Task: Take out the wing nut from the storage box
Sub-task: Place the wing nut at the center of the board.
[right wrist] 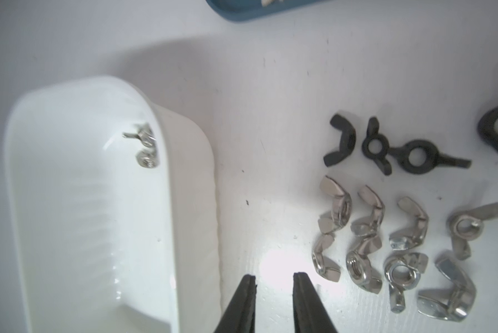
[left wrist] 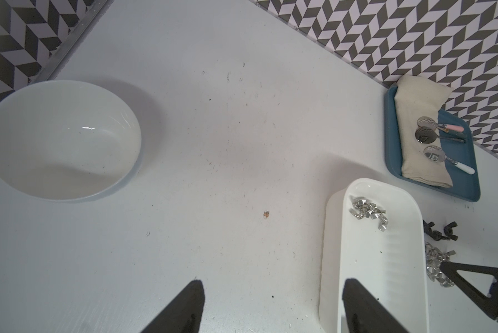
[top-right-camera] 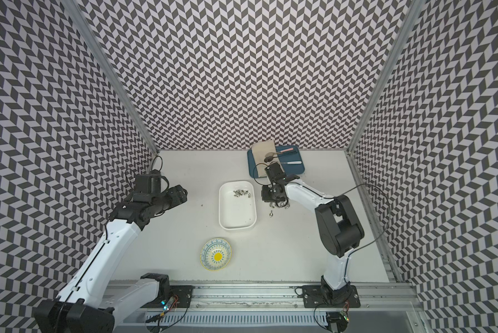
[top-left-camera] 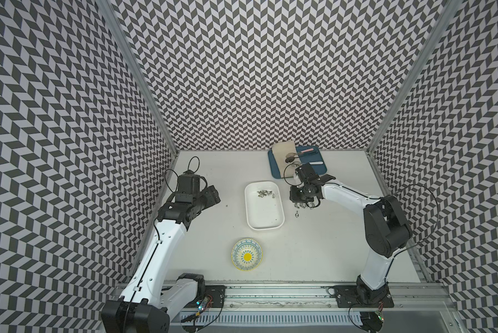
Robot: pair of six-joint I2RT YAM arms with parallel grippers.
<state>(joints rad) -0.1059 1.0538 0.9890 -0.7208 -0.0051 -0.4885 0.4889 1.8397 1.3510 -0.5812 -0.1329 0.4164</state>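
Inside the storage box (top-left-camera: 263,214) lie silver wing nuts (top-left-camera: 266,193); left gripper (left wrist: 273,281) and right gripper (right wrist: 274,275) both gape, empty.

The left arm (top-left-camera: 161,248) and right arm (top-left-camera: 345,194) share white shell links, blocky black joints and thin black cables (top-left-camera: 195,157) looping at the wrists. Black bolted base plates (top-left-camera: 344,299) on a silver rail (top-left-camera: 276,292) at six o'clock.

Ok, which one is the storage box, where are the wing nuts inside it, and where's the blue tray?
storage box (top-left-camera: 263,214), in a top view, its bare white floor.
wing nuts (top-left-camera: 266,193), in a top view, middle of the silver cluster.
blue tray (left wrist: 464,184), left wrist view, bare blue floor near a corner.
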